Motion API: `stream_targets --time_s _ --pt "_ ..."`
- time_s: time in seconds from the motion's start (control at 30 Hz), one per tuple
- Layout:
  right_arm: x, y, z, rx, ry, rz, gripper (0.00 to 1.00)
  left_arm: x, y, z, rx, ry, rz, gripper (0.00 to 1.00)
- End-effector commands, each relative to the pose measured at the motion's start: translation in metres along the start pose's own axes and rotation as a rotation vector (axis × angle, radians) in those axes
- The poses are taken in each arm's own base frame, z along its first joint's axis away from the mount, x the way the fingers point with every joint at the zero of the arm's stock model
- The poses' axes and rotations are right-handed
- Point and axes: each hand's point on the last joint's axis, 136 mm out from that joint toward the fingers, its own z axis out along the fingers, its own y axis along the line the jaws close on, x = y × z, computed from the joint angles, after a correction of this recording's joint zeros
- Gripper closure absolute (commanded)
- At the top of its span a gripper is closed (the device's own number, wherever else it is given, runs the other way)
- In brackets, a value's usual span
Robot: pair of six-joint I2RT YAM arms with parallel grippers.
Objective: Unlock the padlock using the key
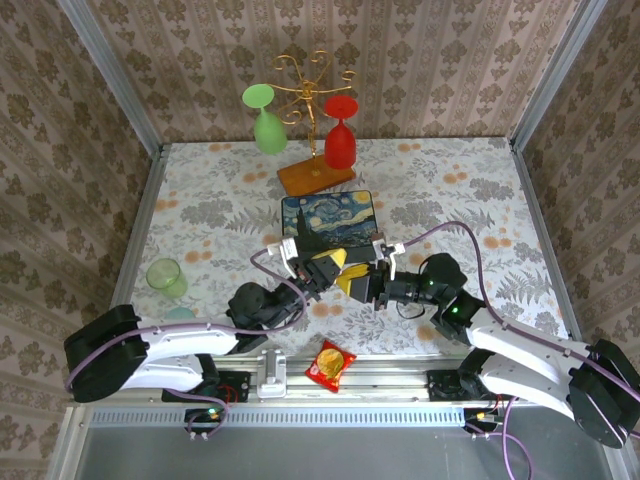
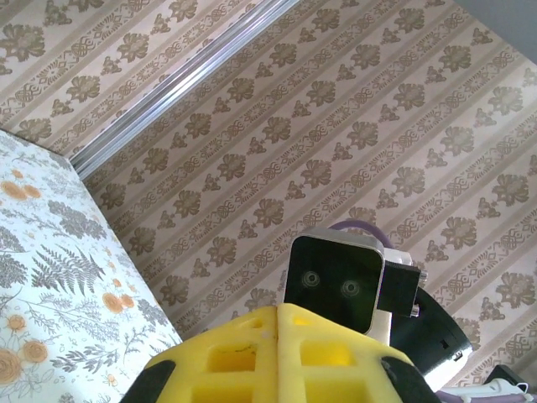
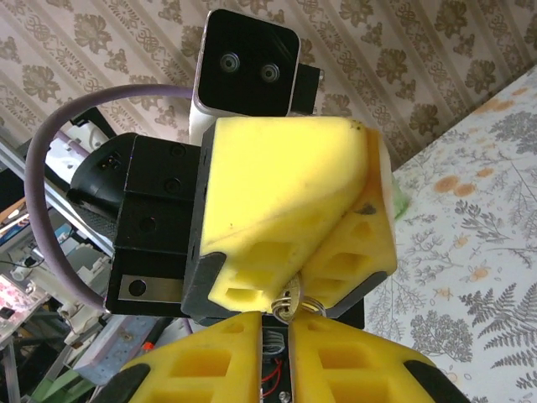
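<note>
**A:** First entry, nearest?
**B:** Snack packet (image 1: 330, 363), red and yellow, well in front of the painted box (image 1: 328, 218), by the near edge of the flowered table (image 1: 470, 190).

**A:** Next?
**B:** Left gripper (image 1: 322, 268) and right gripper (image 1: 355, 283), tip to tip, just in front of the box. The left pair of yellow jaws is pressed together; the right pair is slightly open.

**A:** The padlock and the key?
**B:** One small silver loop (image 3: 294, 302), at the spot where the two sets of tips meet, just in front of the box. I cannot tell whether it is a shackle or a key ring, nor which pair pinches it.

**A:** To the side?
**B:** Green cup (image 1: 165, 277), left of the box and well apart from it.

**A:** Farthest?
**B:** Gold stand (image 1: 312, 90) on a wooden base (image 1: 315, 176), just behind the box. A green glass (image 1: 267, 125) and a red glass (image 1: 340, 140) hang from it, bowls down.
</note>
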Motion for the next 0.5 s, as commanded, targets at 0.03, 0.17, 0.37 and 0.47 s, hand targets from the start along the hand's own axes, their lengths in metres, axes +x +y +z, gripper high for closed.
stream_targets --time_s 0.03,0.17,0.37,0.47 --pt "-0.013 0.009 -0.008 -0.007 -0.074 -0.052 0.82 -0.003 -0.011 0.002 0.035 -0.01 -0.023 1.0" --pt "-0.016 0.008 -0.006 0.005 -0.06 -0.063 0.84 0.0 -0.019 0.003 0.055 0.001 -0.006 1.0" --pt "-0.023 0.011 -0.003 -0.021 -0.085 -0.056 0.86 0.015 -0.018 0.005 0.057 0.037 -0.025 1.0" --pt "-0.024 0.008 -0.003 -0.012 -0.095 -0.048 0.83 0.02 -0.022 0.005 0.068 0.048 -0.019 1.0"
